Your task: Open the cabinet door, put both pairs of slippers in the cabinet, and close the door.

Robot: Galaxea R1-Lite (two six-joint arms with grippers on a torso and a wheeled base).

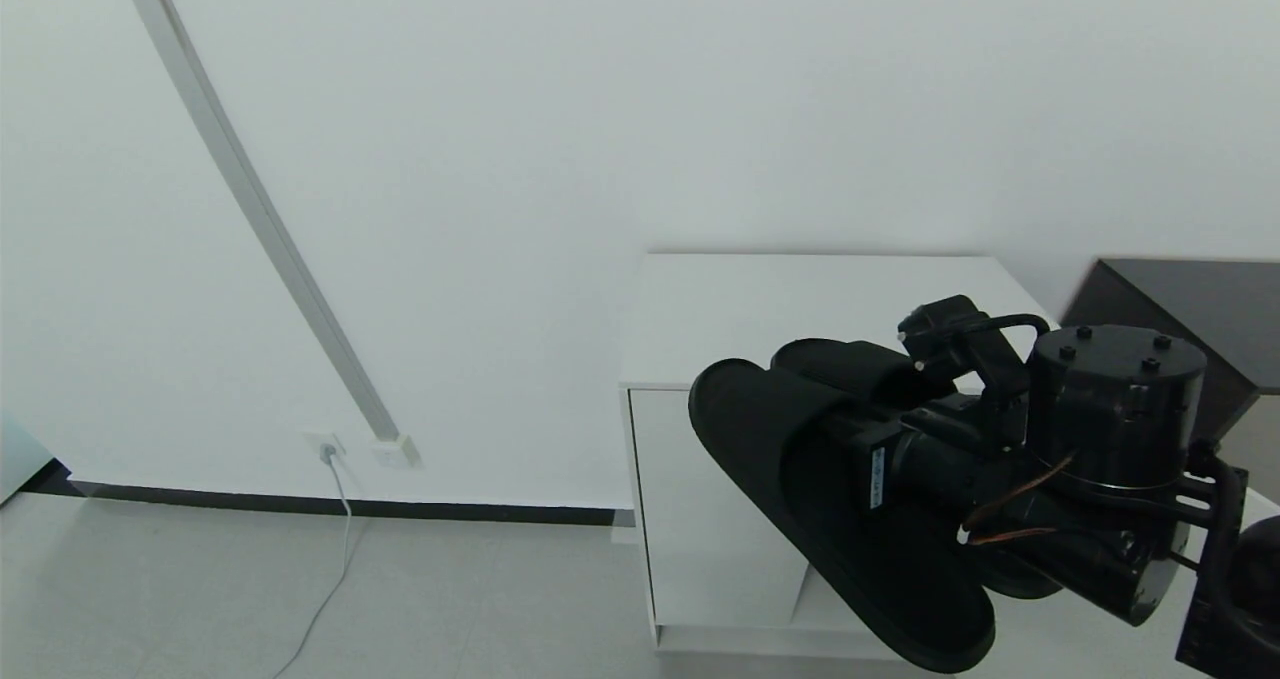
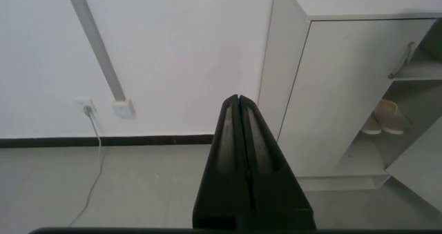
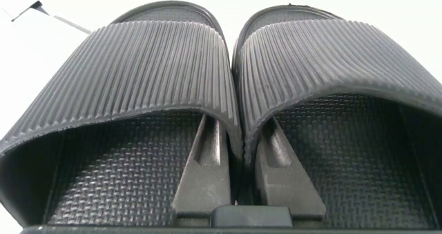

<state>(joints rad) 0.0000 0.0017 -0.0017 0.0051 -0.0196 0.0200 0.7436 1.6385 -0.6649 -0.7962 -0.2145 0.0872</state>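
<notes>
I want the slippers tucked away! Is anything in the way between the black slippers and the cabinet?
Nothing visible is. The right tool holds the black slippers in front of the cabinet, which stands open, a light pair on its shelf.

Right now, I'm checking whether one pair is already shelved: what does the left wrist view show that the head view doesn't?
Left wrist view alone: pale slippers on a shelf inside the cabinet, and the left gripper, jaws shut. Head view alone: black slippers carried on the right arm, and a dark surface beyond. Both: the cabinet and the wall socket with its cable.
</notes>
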